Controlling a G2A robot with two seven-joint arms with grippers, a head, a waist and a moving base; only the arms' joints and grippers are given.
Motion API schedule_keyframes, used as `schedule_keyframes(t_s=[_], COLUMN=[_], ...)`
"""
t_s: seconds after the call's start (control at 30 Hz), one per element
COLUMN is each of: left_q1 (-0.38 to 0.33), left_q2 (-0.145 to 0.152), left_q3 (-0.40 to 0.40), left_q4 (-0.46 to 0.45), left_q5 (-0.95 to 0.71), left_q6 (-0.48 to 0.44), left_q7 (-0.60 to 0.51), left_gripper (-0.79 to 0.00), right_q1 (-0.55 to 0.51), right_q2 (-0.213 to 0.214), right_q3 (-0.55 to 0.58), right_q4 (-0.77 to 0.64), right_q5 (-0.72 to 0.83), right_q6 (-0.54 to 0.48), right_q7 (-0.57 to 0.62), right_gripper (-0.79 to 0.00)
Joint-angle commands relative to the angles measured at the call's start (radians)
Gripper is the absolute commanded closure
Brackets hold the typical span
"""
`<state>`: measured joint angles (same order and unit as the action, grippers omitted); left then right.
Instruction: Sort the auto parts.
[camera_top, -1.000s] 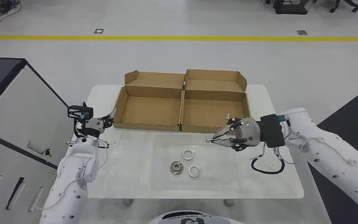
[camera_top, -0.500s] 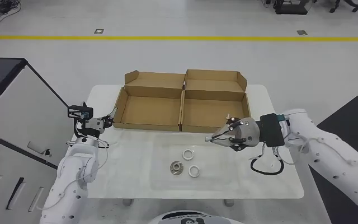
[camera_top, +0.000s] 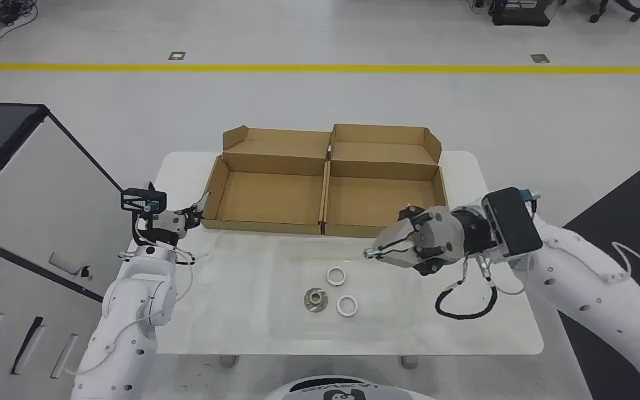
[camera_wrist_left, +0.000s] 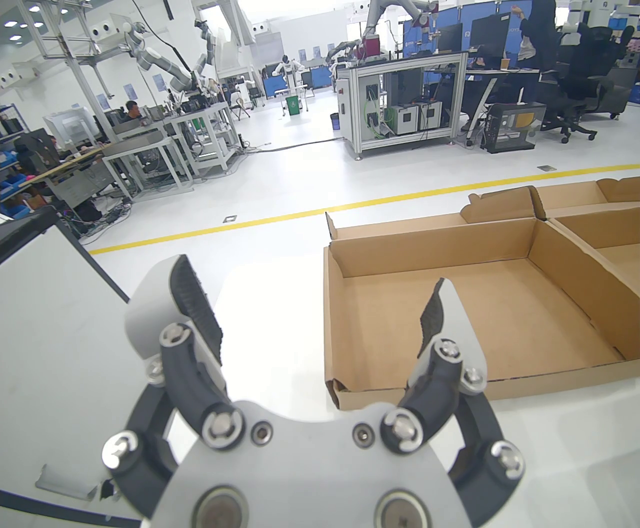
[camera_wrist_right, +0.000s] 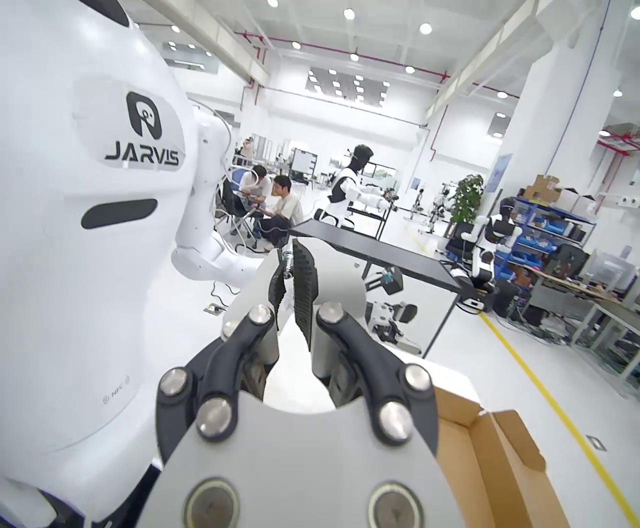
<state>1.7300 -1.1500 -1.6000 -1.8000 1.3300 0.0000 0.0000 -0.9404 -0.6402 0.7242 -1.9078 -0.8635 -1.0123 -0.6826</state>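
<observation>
While my left pincer (camera_wrist_left: 310, 280) hangs released beside the left cardboard box (camera_top: 268, 198), my right pincer (camera_top: 372, 252), just before the right cardboard box (camera_top: 385, 203), clenches a small threaded part (camera_wrist_right: 286, 261).

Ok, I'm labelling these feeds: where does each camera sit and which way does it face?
Top view: above the arms, looking down at the table; both arms show.
Left wrist view: behind the open left claw, facing across the left box into the room.
Right wrist view: behind the right claw, pinching a small metal part, facing the robot's torso.
Shared: top and left wrist views both show the left box.
</observation>
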Motion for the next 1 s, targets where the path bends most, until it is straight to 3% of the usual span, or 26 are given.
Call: schedule_keyframes(t_s=[0.0, 0.13, 0.37, 0.83, 0.97], left_q1=[0.0, 0.0, 0.0, 0.0, 0.0], left_q2=[0.0, 0.0, 0.0, 0.0, 0.0], left_q3=[0.0, 0.0, 0.0, 0.0, 0.0], left_q4=[0.0, 0.0, 0.0, 0.0, 0.0], left_q5=[0.0, 0.0, 0.0, 0.0, 0.0], left_q6=[0.0, 0.0, 0.0, 0.0, 0.0], left_q7=[0.0, 0.0, 0.0, 0.0, 0.0], left_gripper=[-0.785, -0.785, -0.785, -0.785, -0.785], right_q1=[0.051, 0.14, 0.256, 0.305, 0.304], right_q2=[-0.012, -0.035, -0.078, -0.154, -0.156], right_q3=[-0.059, -0.168, -0.28, -0.283, -0.28], right_q4=[0.01, 0.024, 0.024, -0.053, -0.055], right_q5=[0.002, -0.002, 0.085, 0.237, 0.241], right_q6=[0.0, 0.0, 0.0, 0.0, 0.0], right_q7=[-0.046, -0.125, -0.125, -0.126, -0.126], right_gripper=[0.0, 0.0, 0.0, 0.0, 0.0])
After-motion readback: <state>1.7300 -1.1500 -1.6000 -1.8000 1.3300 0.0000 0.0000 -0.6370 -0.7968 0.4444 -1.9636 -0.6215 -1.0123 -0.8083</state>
